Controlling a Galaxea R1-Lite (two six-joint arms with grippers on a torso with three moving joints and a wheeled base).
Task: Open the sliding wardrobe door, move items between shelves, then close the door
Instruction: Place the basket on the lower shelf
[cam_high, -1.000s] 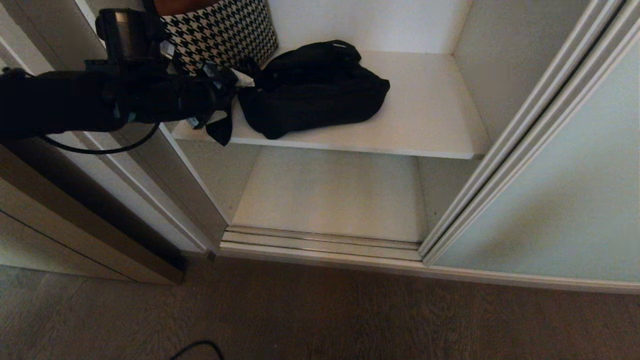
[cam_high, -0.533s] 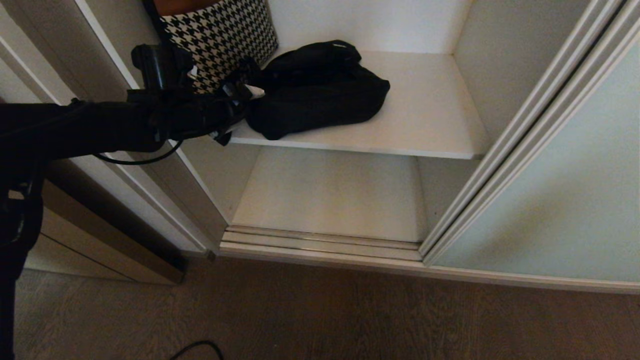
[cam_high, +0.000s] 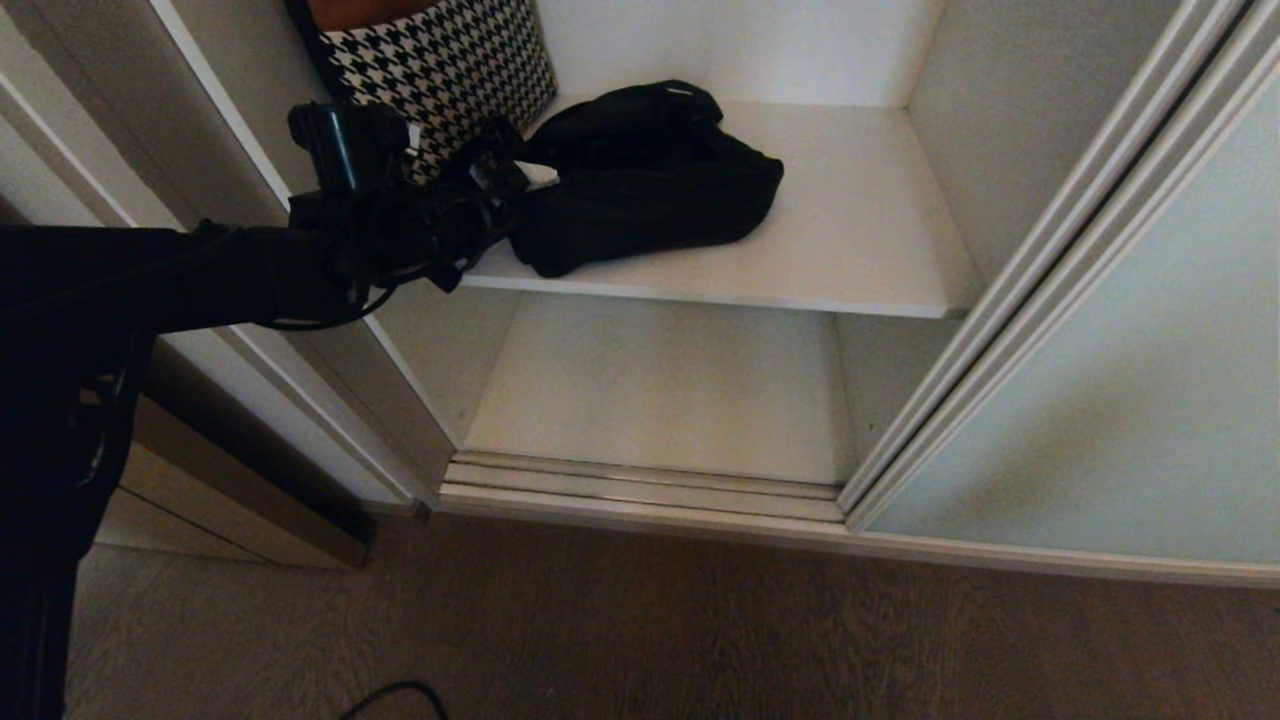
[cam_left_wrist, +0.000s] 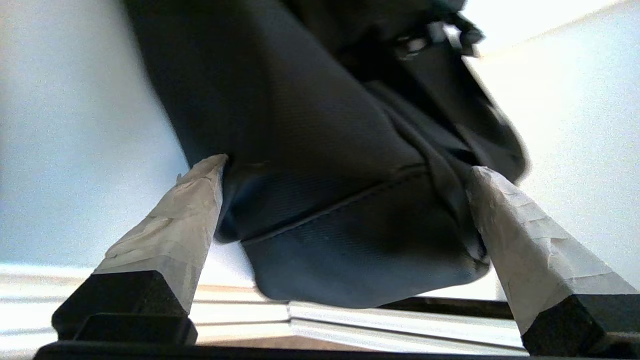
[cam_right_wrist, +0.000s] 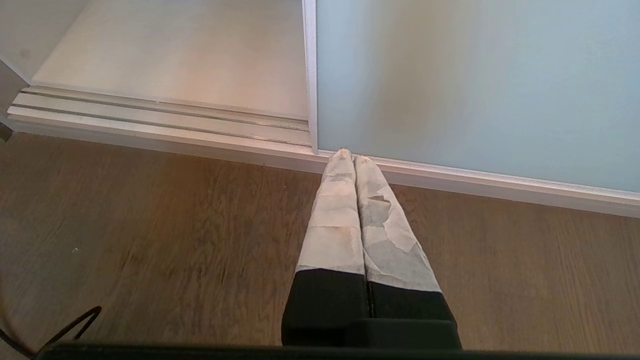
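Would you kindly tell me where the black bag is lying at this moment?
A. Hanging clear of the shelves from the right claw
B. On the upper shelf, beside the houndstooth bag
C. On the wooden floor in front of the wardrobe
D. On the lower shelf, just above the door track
B: the black bag rests on the upper shelf next to the houndstooth bag, with the open left claw at its near end.
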